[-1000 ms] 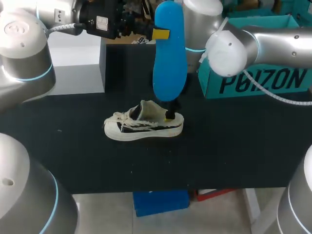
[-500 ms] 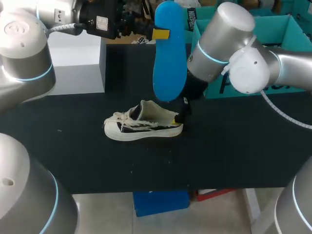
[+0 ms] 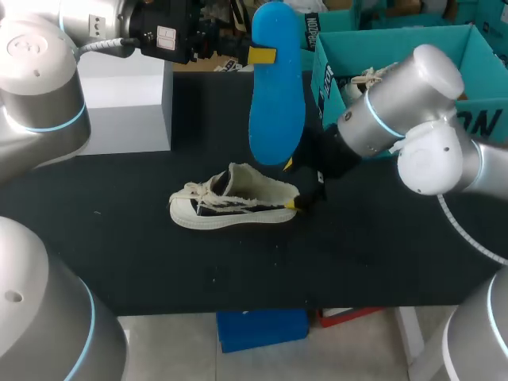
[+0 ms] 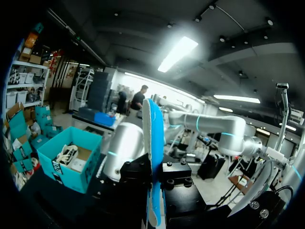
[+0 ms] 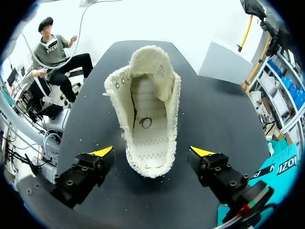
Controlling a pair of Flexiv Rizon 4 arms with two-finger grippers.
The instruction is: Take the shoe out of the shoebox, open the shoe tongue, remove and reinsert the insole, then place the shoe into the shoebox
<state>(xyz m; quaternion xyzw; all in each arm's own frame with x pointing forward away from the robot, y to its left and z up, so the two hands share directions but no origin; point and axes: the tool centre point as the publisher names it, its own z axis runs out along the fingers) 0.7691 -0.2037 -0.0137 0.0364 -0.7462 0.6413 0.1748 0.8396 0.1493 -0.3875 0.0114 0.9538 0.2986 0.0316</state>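
While the left gripper [image 3: 262,55] clamps the blue insole [image 3: 276,95] upright above the shoe [image 3: 234,206] on the table [image 3: 381,254], the head view suggests reinsertion is in hand. Left wrist view: insole [image 4: 153,143] edge-on, pinched from both sides. Right wrist view: right gripper [image 5: 152,151] spread astride the bare heel, untouching; next, it likely steadies the shoe for insertion.

Table [image 3: 381,254]: black; we see three things on it.
Middle: shoe [image 3: 234,206], on its sole.
Right rear: shoebox [image 3: 397,46], open.
Left rear: grey box [image 3: 127,103], seemingly resting on it.
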